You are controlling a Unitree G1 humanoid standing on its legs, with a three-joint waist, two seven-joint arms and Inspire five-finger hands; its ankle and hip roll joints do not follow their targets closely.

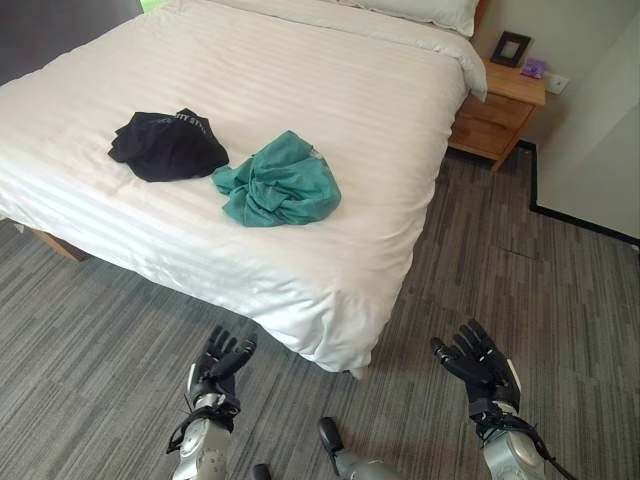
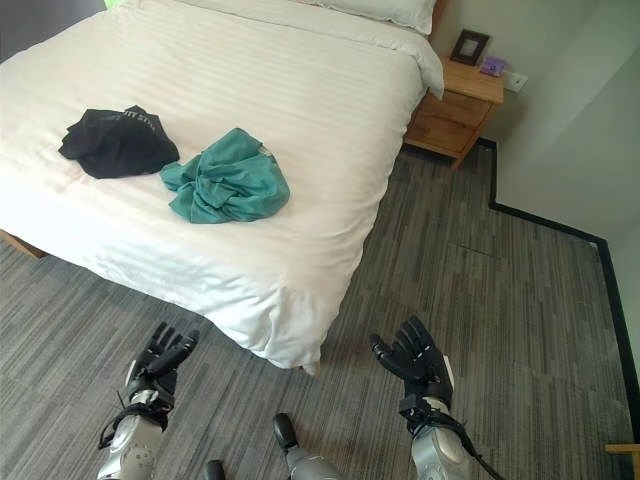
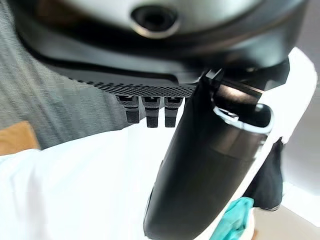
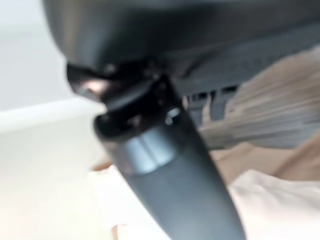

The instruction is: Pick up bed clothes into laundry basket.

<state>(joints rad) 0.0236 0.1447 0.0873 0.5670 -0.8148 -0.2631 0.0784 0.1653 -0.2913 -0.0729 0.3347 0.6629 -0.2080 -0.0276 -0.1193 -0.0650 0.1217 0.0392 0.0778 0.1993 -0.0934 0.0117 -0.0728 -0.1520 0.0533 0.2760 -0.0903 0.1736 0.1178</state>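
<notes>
I've got both hands low over the grey floor, short of the bed's (image 1: pixel 300 290) near corner. Left hand (image 1: pixel 218 368) is empty, fingers relaxed and spread; right hand (image 1: pixel 482 366) same, fingers splayed, nothing held. Neither touches the bed yet.

Clothes are on the bed, toward its near edge: teal garment (image 1: pixel 280 182) crumpled in a heap, w/ the black garment (image 1: pixel 165 146) just beside it, further from the corner; can't tell if they touch. Can't spot a laundry basket from here.

Step in hand, as I judge it: approach & reach for the first piece. Teal one's closer to the corner, so I'd take it first. To do it well I'd step in till I'm close against the bed edge, since both heaps look beyond reach from this stance. Then bring a hand down on the heap's bunched middle, not a loose hem, so the cloth comes up in one lump & doesn't trail. Keep fingers off the white sheet or I'll drag the bedding too. Nightstand (image 1: pixel 497 112) at the far corner is well apart, no worry.
</notes>
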